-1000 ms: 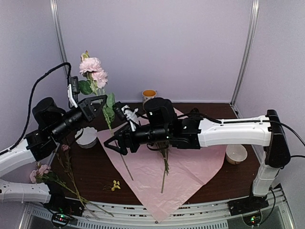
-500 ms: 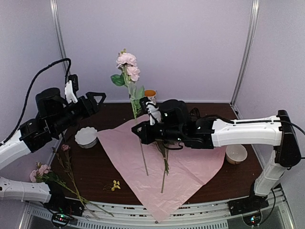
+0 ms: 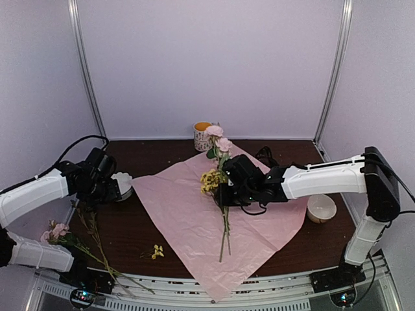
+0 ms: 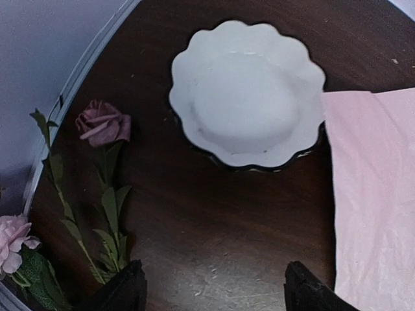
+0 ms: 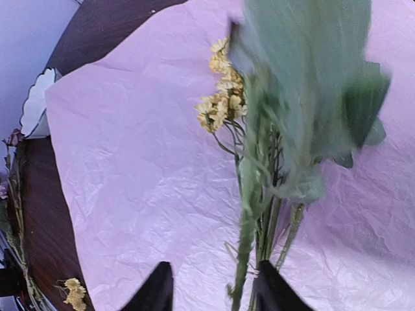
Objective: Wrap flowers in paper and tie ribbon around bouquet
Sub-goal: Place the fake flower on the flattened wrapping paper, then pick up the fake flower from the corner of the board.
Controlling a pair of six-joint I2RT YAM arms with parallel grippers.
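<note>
Containers: three on the table (image 4: 214,214). Two bowls, one cup.
- scalloped bowl (image 4: 246,97), white, nothing in it, just off the paper's left corner
- plain bowl (image 3: 321,208), white, off the paper's right edge; contents too small to tell
- cup (image 3: 201,139) at the back, orange inside

Paper (image 3: 188,214): one pink sheet, flat, creased, mid-table.

Flowers (image 3: 209,180): one bunch on the paper. I count two pink blooms at the far end by the cup and one yellow cluster, with the stems running toward me.

My right gripper (image 5: 214,291) is low over that bunch with its jaws partly apart. A green stem runs between them, and paper shows on one side of it, so no pinch.

My left gripper (image 4: 214,295) hangs over bare table just near of the scalloped bowl, jaws wide, nothing between them.

Other bits:
- loose stems (image 3: 87,227) along the left edge, carrying a purplish bud (image 4: 104,123) and a pink bloom (image 3: 57,231)
- one yellow sprig (image 3: 156,251) on the wood, beside the paper's near-left edge
</note>
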